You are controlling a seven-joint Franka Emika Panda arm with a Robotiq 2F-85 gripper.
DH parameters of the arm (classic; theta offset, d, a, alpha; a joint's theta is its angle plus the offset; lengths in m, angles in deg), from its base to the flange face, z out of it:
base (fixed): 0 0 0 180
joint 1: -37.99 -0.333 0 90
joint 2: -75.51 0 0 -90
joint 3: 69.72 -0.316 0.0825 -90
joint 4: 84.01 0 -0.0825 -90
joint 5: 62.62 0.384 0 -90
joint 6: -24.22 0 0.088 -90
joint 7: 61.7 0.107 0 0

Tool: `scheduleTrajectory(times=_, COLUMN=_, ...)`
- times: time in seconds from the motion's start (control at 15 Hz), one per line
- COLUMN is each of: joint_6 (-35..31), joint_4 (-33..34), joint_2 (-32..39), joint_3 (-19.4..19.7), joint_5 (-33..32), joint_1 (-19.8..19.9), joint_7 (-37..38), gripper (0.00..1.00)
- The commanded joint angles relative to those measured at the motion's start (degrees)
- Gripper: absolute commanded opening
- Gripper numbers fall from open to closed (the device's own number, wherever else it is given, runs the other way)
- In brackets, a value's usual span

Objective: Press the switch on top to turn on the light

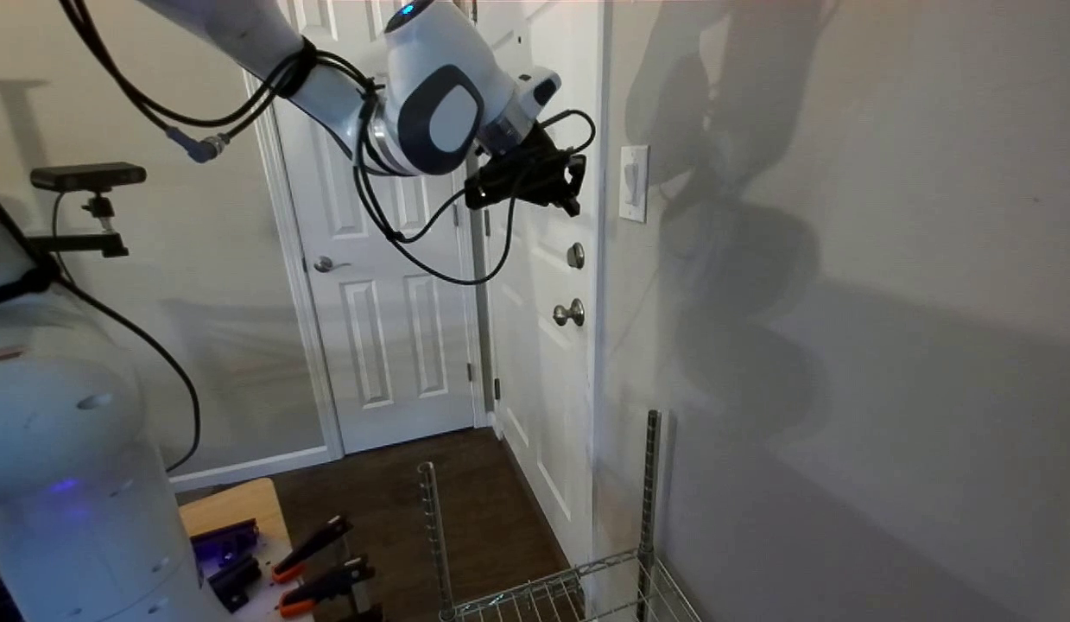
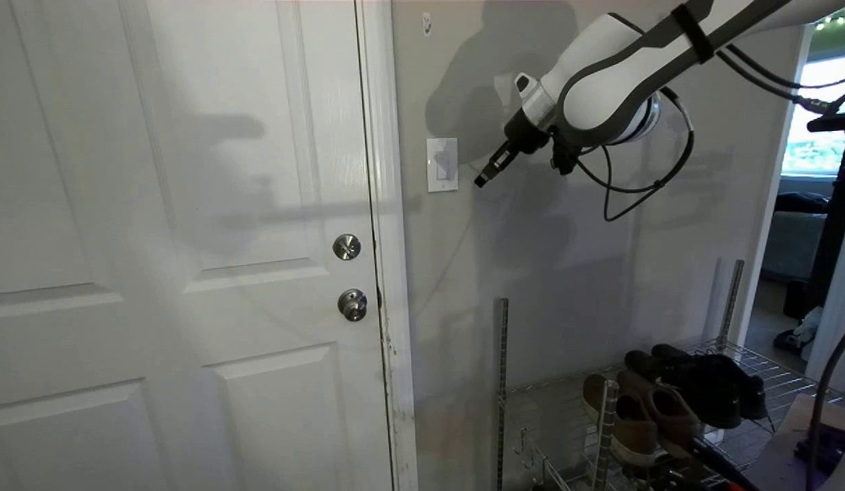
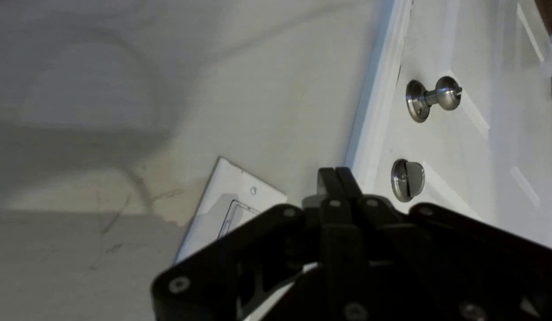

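White panelled door (image 2: pixel 156 204) at left in an exterior view. Near its right edge a round metal deadbolt (image 2: pixel 346 247), and below it the door knob (image 2: pixel 352 305), also metal. White door frame (image 2: pixel 389 239) next, paint scuffed low down.

Just right of the frame: the switch (image 2: pixel 442 165), a white rectangular plate with a rocker, upright on the grey wall (image 2: pixel 449 239), set higher than the deadbolt.

Right of the switch, the gripper (image 2: pixel 481 181), black, tips slanting down and to the left, near the switch. A gap shows between tips and switch in both exterior views. Wrist view gives the jaws: pressed together, tips side by side. Switch lies aslant there, left of the tips, partly hidden behind the gripper; deadbolt and door knob off to the right.

Arm (image 2: pixel 599 95) runs up and right from the gripper, black cable (image 2: pixel 657 184) looping beneath. Its shadow (image 2: pixel 524 34) broad on the wall behind.

Lower right, a wire rack (image 2: pixel 770 368) by the wall. On it brown shoes (image 2: pixel 633 429), then black shoes (image 2: pixel 722 389) just beside them to the right. Farther right, a doorway (image 2: pixel 772 184) and, beyond it, a bright window (image 2: pixel 814 157).
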Motion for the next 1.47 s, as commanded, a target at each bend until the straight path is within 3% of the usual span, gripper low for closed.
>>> scheduleTrajectory(times=0.0, joint_6=-6.3, joint_4=1.5, joint_2=2.5, joint_3=-0.2, joint_5=-2.6, joint_1=1.2, joint_7=-1.4, gripper=0.03)
scheduleTrajectory(times=0.47, joint_6=-11.6, joint_4=5.7, joint_2=7.0, joint_3=-3.0, joint_5=-7.8, joint_1=5.7, joint_7=-0.1, gripper=0.03)
scheduleTrajectory(times=1.13, joint_6=-11.4, joint_4=9.6, joint_2=8.5, joint_3=-7.4, joint_5=-13.0, joint_1=12.2, joint_7=2.1, gripper=0.03)
scheduleTrajectory(times=1.4, joint_6=-8.6, joint_4=9.2, joint_2=8.5, joint_3=-7.1, joint_5=-10.9, joint_1=9.4, joint_7=0.8, gripper=0.03)
